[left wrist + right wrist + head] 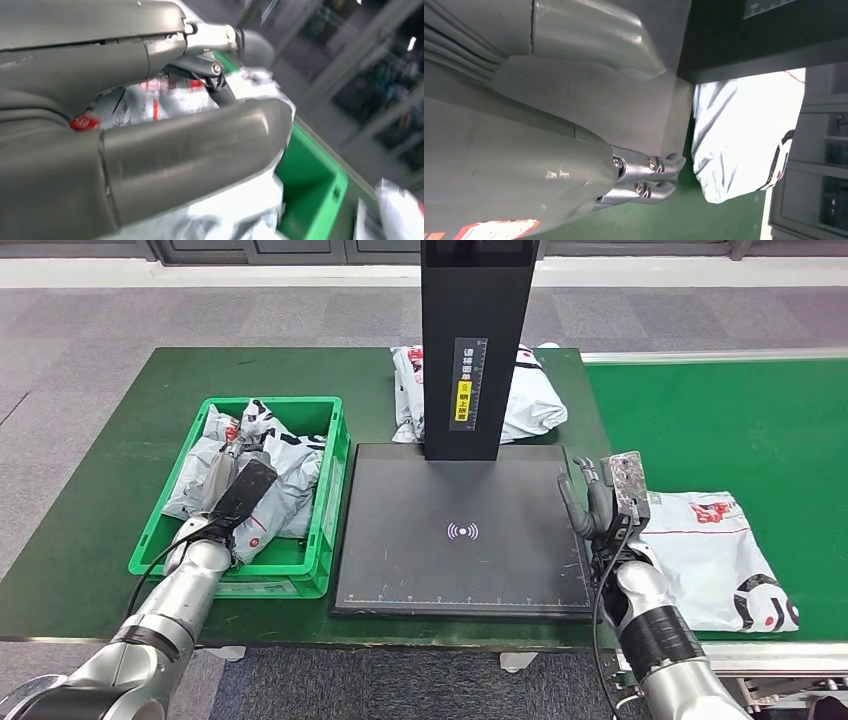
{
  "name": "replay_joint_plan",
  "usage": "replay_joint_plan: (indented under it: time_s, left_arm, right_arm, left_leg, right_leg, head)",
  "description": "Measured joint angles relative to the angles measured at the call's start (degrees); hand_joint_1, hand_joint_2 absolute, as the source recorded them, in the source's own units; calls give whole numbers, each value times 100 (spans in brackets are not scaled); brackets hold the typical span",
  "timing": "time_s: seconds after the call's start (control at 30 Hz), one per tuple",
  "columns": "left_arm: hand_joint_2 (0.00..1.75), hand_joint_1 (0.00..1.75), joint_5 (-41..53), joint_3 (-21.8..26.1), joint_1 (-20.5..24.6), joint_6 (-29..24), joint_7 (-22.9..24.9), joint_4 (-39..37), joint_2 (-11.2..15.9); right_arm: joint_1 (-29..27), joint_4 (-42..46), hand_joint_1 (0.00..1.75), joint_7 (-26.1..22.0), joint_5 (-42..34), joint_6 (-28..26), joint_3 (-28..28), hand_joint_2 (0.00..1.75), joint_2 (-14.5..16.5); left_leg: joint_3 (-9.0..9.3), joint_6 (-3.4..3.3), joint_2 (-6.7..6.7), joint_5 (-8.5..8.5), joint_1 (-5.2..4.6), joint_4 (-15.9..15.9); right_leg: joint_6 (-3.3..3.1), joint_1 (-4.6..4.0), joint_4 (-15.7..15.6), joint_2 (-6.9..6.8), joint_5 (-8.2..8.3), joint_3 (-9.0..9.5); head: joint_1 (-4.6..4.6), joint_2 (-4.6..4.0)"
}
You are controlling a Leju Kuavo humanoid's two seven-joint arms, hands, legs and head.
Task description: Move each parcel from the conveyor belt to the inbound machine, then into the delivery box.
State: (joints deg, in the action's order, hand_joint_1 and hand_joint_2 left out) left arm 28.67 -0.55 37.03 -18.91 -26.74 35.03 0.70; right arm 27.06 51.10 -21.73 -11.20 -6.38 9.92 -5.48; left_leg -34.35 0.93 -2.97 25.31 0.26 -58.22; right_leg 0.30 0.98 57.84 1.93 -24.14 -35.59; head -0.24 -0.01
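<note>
Parcel (pixel 722 560) nearest you lies flat on the green conveyor belt (pixel 760 430), just beside your right hand (pixel 605 505), which points forward, about level, at the edge of the black scanner plate (pixel 460 530) with fingers apart and nothing in them. It looks like a soft, light, slick plastic mailer, so you should pinch a bunched fold near its close edge, not press the flat face. Farther left, your left hand (pixel 238 495) rests among the parcels in the green crate (pixel 330 490); whether it grips one you cannot tell, and another mailer (pixel 520 395) sits behind the scanner post on the tabletop (pixel 120 440).
</note>
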Motion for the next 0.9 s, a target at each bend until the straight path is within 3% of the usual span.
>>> replay_joint_plan:
  time_s: [0.2, 0.4, 0.5, 0.63, 0.73, 0.87, 0.9]
  left_arm:
    - [0, 0, 43, 0, -45, -642, -150, 89, -99]
    - [0, 0, 439, 14, -40, -1911, -186, 318, -296]
    - [0, 0, 767, 83, 8, -2080, -139, 424, -394]
    - [0, 0, 796, 346, 44, -2077, -445, 521, -560]
    - [0, 0, 429, 488, 88, -1909, -673, 563, -710]
    - [175, 0, 130, 469, 92, -1724, -569, 648, -859]
    - [175, 0, 25, 445, 92, -1605, -513, 658, -891]
  right_arm:
    - [-4, 1, 0, -4, 289, -338, -20, 0, 23]
    - [24, -47, 0, 1, 766, -771, -141, 0, 50]
    - [33, -114, 0, -32, 878, -825, -163, 0, 50]
    - [34, -195, 0, -33, 1152, -1033, -191, 175, 50]
    - [41, -280, 0, 194, 1686, -1423, -265, 175, 41]
    - [46, -393, 0, 367, 2108, -1619, -369, 175, -1]
    - [47, -421, 0, 438, 2207, -1660, -392, 175, -12]
  left_leg:
    - [-2, 1, -1, -2, 0, 0]
    - [-7, 1, -5, -3, 0, -1]
    - [-6, 1, 0, -3, 0, -1]
    - [-7, 2, 5, -3, 0, -4]
    - [-9, 1, 4, -2, 0, -5]
    - [-16, -1, 5, 0, 0, -5]
    - [-16, -2, 7, 1, -1, -5]
  right_leg:
    - [0, 0, 0, -1, 0, -1]
    - [1, 0, 0, -4, 1, -3]
    - [2, 1, 0, -1, 2, -4]
    - [2, 1, 0, 4, 3, -11]
    - [2, 0, 0, 4, 2, -13]
    - [3, 1, 0, 4, 2, -18]
    - [3, 2, -1, 5, 2, -20]
  head:
    - [0, -1]
    - [0, -1]
    - [0, -1]
    - [0, 0]
    - [0, 1]
    - [0, 0]
    - [0, -1]
